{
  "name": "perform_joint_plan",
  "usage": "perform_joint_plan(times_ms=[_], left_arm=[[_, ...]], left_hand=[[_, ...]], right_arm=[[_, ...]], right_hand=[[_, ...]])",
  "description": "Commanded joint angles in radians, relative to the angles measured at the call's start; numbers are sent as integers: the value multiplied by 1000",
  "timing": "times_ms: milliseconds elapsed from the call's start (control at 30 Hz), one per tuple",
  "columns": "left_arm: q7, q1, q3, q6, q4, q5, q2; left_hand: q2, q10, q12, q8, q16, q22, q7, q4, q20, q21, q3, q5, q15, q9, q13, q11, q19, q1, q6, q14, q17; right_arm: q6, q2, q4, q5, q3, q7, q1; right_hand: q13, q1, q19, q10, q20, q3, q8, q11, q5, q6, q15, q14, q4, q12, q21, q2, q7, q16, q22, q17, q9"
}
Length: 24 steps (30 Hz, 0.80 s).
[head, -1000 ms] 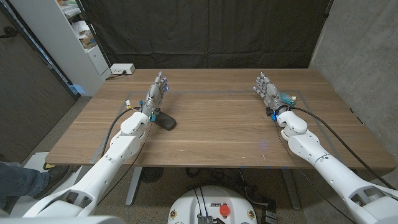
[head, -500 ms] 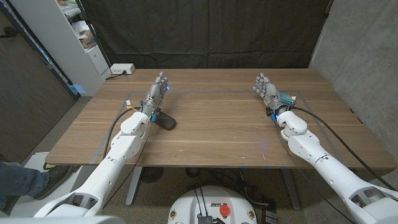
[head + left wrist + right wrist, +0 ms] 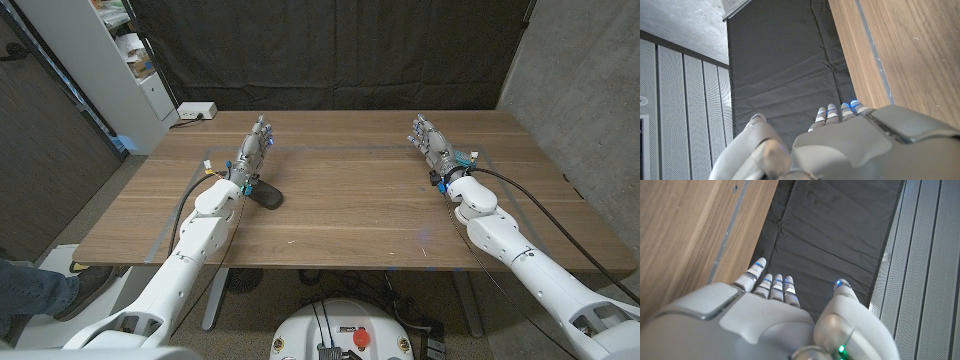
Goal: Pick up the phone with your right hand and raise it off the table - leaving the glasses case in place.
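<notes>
Right hand has turned edge-on since a moment ago; right hand (image 3: 430, 142) stands fingers extended, holding nothing. Left hand (image 3: 252, 152) also has fingers extended, holding nothing. Dark glasses case (image 3: 265, 196), perhaps, lies beside the left wrist on the bench (image 3: 350, 210).

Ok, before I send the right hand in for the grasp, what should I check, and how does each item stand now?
1. Right hand free: ok, fingers straight, holds nothing.
2. Left hand idle: ok, holds nothing, far across the table from the right hand.
3. Phone located: not ok, I cannot pick it out on the table.
4. Glasses case in place: ok, the dark oval lies on the table by the left forearm.
5. Left forearm off the case: cannot tell, they sit very close.
</notes>
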<state>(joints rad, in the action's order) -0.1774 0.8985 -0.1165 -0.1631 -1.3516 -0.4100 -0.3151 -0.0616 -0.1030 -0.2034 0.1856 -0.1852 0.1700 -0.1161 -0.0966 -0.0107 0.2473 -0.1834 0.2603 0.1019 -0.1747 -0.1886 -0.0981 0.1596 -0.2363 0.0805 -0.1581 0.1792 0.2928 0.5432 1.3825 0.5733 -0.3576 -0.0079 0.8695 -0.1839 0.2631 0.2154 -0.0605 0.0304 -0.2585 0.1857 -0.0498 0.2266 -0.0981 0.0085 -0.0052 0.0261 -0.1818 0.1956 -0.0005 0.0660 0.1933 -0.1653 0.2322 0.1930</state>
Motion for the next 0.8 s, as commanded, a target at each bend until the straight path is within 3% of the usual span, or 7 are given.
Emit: perform_joint_plan(times_ms=[33,433,800], left_arm=[[-6,13,19,12,-19,21,7],[-5,21,26,18,-33,26,9],[0,28,27,31,-54,28,9]], left_hand=[[6,0,-5,4,-2,5,-4,2,-4,-4,-4,0,-1,-5,-4,-3,11,-6,0,-11,4],[11,2,-6,5,-2,5,-3,3,-3,-8,-5,-1,-3,-5,-4,-4,10,-9,-2,-11,3],[15,2,-6,5,-4,5,-3,5,-8,-10,-6,-2,-2,-5,-4,-3,8,-11,-3,-7,3]], right_arm=[[-10,30,29,-50,-8,-27,2],[-21,51,60,-116,-16,-88,8],[-80,92,129,-176,-13,-160,30]], right_hand=[[-3,15,12,-3,3,0,4,5,8,1,-3,1,6,-5,4,-2,-5,5,-3,-2,1],[-3,23,20,-10,4,-2,8,16,10,-4,-9,10,13,-9,4,-1,-16,8,-3,-7,1],[-4,26,50,-18,1,-2,14,29,14,-16,-32,77,17,-12,7,4,-31,31,-2,-13,1]])
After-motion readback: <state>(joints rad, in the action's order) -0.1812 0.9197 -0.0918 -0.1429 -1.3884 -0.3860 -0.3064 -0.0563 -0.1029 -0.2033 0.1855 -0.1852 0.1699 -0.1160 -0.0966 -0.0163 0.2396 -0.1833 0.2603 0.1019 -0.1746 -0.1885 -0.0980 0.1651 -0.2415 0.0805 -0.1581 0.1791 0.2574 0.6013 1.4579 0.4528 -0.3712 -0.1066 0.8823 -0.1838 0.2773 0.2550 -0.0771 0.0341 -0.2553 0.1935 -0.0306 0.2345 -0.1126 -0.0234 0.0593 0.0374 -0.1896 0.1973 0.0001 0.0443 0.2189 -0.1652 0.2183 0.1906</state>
